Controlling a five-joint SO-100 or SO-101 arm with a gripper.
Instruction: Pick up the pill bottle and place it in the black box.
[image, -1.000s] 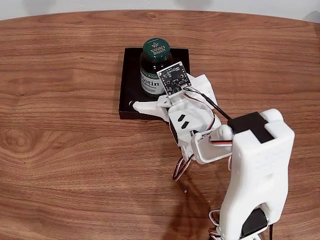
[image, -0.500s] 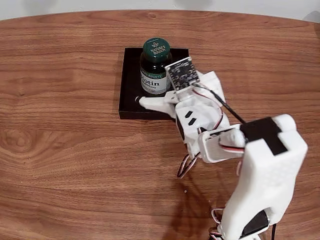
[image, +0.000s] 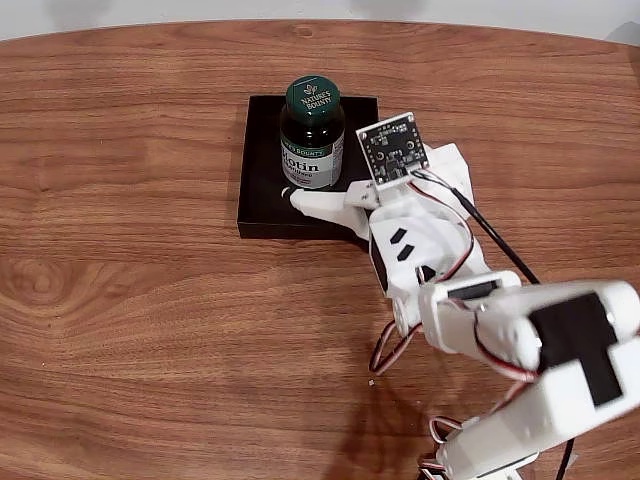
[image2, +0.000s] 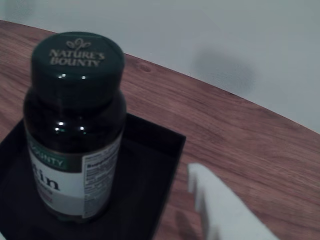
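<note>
The pill bottle (image: 313, 135), cap reading "NATURE'S BOUNTY", stood upright in the black box (image: 258, 160). The gripper (image: 325, 195) sat beside it, spread apart and empty.

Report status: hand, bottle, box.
Hand open, beside the pill bottle, not gripping. Bottle upright inside black box. Nothing in the way.

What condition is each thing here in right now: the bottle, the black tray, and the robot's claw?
pill bottle: upright inside the box, cap screwed on, not held.
black box: flat on the table, holding the bottle.
gripper: open, beside the bottle, one white finger low over the box.
</note>
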